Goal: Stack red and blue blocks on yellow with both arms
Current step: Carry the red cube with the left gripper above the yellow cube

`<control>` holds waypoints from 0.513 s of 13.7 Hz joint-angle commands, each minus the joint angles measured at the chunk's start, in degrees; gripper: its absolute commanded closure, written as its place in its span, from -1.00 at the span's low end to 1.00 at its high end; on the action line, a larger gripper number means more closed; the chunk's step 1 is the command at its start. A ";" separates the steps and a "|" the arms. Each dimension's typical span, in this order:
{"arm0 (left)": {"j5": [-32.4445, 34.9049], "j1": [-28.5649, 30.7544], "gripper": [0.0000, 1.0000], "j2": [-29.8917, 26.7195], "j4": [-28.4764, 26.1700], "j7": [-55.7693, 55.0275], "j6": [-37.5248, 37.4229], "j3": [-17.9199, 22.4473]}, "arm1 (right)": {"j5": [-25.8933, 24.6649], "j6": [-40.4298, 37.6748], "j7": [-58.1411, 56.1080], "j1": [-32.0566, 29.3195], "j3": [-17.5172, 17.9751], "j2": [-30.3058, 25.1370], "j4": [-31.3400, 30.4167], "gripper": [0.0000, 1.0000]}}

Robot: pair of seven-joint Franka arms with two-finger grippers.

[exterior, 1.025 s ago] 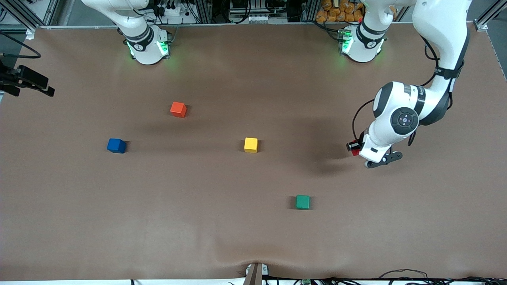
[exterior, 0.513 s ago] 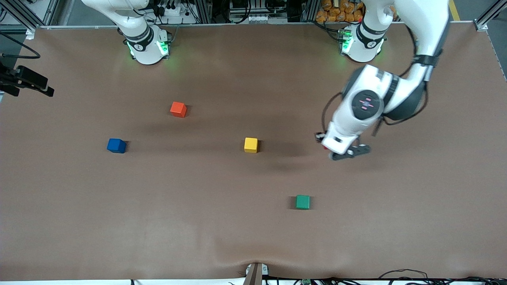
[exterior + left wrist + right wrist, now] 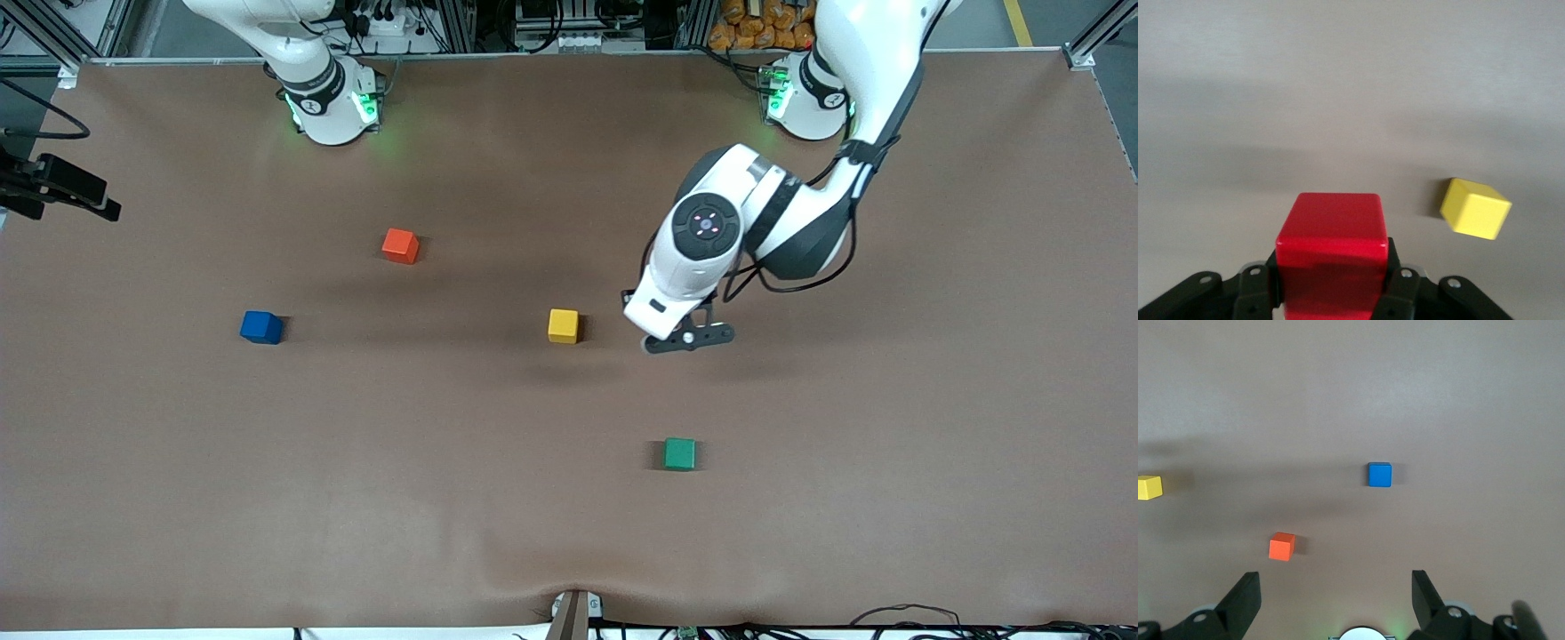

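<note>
Red block [image 3: 1331, 250] sat clenched in the left gripper [image 3: 1333, 293], up over the bench [image 3: 889, 444] just beside the yellow block [image 3: 563, 325], toward the left arm's end. The blue block [image 3: 261, 327] lay toward the right arm's end; the right gripper [image 3: 1335, 603] waited above, fingers spread, holding nothing.

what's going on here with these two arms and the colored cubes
The left gripper is shut on the red block and carries it in the air, close to the yellow cube but not over it yet. The yellow cube has nothing on it. The blue block sits untouched toward the right arm's end of the table, with an orange-red cube and a green cube also lying loose. The right gripper waits open, high above the table.
</note>
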 commanded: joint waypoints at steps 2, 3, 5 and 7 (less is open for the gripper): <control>0.89 -3.10 1.00 6.96 9.81 -0.11 -2.06 0.38 | 0.81 -0.28 -0.70 -1.11 0.53 0.61 1.23 -1.00; 0.89 -3.98 1.00 8.45 11.57 -0.02 -2.06 0.55 | 0.81 -0.28 -0.70 -1.02 0.53 0.61 1.32 -1.00; 0.89 -5.04 1.00 10.57 14.74 0.41 -1.71 0.64 | 0.81 -0.28 -0.70 -1.11 0.53 0.61 1.32 -1.00; 0.89 -5.57 1.00 12.50 16.15 2.43 -0.22 0.73 | 0.72 -0.19 -0.79 -1.20 0.53 0.78 1.41 -1.00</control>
